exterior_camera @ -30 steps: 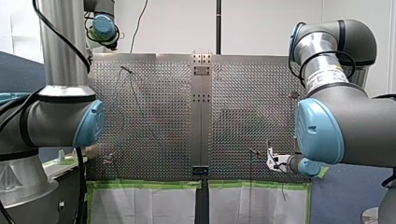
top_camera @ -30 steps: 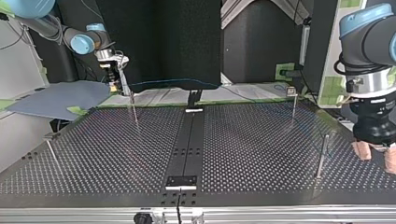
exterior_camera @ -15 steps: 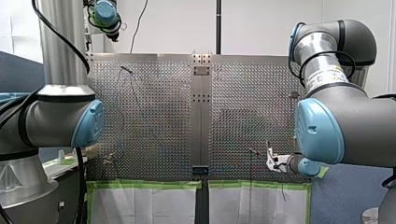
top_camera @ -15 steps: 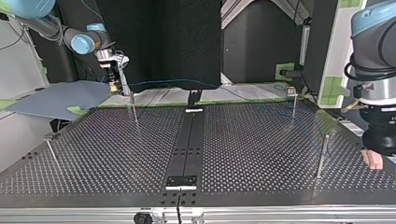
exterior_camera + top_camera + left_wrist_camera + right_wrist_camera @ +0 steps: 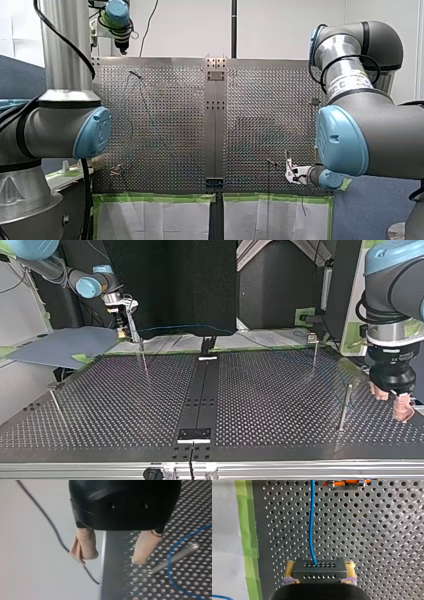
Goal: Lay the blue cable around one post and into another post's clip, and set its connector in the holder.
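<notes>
right jaws pinching the dark rectangular perforated connector block (image 5: 319,573) over the perforated metal table (image 5: 387,542); the thin blue cable (image 5: 311,525) runs ahead from it. left jaws spread, empty, beside a slim metal post (image 5: 175,557). risk: cable tension may twist the connector in the grip, or lift the cable off a post.

Thin blue cable (image 5: 311,525) runs straight out of the dark, hole-dotted connector (image 5: 318,571), which is clamped between my right gripper (image 5: 320,565) fingers, ahead toward an orange clip (image 5: 347,483). In left wrist view the cable bends by a slim metal post (image 5: 175,557); around or beside, cannot tell
</notes>
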### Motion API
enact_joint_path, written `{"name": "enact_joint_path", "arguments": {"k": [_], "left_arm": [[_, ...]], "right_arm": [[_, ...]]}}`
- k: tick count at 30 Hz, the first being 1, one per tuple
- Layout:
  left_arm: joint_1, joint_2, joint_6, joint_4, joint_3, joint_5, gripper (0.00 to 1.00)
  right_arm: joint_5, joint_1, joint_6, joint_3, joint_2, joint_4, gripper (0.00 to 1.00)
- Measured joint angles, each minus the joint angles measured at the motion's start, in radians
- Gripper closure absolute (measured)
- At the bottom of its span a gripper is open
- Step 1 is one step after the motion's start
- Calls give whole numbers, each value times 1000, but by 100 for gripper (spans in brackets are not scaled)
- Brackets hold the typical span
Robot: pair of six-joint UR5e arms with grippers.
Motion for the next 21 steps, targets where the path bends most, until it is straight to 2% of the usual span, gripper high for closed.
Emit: {"name": "enact_joint_path", "arguments": {"k": [13,21], "left_arm": [[-27,-14,126,-129,-1,-17,0],[-32,-15,147,-211,-1,-19,0]], "right_arm": [[0,0,0,0,1,-1,100],[0,0,-1,0,1,-1,100]]}}
